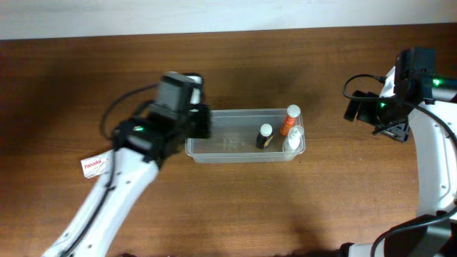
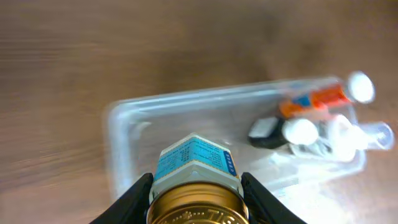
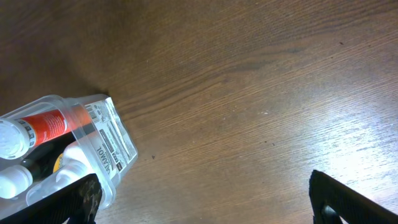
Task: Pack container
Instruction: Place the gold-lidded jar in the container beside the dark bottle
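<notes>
The container (image 1: 235, 150) is a clear plastic tub at the table's middle; it also shows in the left wrist view (image 2: 124, 130) and the right wrist view (image 3: 102, 134). At its right end lie an orange bottle (image 1: 289, 121), a small dark bottle (image 1: 265, 136) and a white bottle (image 1: 294, 138). My left gripper (image 2: 196, 202) is shut on a gold-lidded jar with a blue and white label (image 2: 196, 168), held above the tub's left end. My right gripper (image 3: 202, 205) is open and empty over bare table, right of the tub.
A small white and red box (image 1: 93, 165) lies on the table to the left, beside my left arm. The table is brown wood. My right arm stands at the far right edge.
</notes>
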Tool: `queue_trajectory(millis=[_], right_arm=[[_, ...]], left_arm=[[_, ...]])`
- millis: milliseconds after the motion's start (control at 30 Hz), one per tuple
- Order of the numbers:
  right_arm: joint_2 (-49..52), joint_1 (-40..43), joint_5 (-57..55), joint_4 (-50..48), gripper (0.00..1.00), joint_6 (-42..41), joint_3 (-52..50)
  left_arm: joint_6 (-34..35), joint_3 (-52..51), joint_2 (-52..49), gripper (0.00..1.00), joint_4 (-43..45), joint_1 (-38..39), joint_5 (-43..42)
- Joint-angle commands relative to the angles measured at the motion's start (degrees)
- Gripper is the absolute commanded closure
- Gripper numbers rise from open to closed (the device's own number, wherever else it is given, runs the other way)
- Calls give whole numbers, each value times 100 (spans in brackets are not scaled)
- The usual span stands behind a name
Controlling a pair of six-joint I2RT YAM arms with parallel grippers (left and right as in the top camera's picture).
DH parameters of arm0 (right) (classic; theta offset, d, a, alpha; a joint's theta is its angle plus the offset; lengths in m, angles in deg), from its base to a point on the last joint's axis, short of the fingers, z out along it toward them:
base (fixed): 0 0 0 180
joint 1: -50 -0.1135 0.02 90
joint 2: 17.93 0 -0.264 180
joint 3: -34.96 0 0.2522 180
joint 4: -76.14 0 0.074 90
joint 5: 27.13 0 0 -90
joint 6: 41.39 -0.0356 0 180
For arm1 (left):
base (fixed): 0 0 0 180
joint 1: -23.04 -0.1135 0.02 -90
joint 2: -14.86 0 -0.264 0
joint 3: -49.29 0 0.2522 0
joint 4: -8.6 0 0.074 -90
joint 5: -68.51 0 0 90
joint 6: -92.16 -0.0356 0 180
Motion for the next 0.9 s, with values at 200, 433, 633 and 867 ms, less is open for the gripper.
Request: queue_trajectory(millis=[200, 433, 633, 867], right_arm=[[31, 15, 28, 2, 1, 55, -15], [31, 15, 31, 4, 1, 55, -15], [31, 15, 28, 4, 1, 55, -15], [31, 15, 28, 4, 1, 55, -17]], left_arm=[[476, 2, -1569, 70, 769, 1141, -63], [476, 2, -2492, 69, 1167, 1510, -61], [472, 2, -2704, 68, 1257, 1508, -59], [472, 2, -2704, 38, 1292, 1508, -61]])
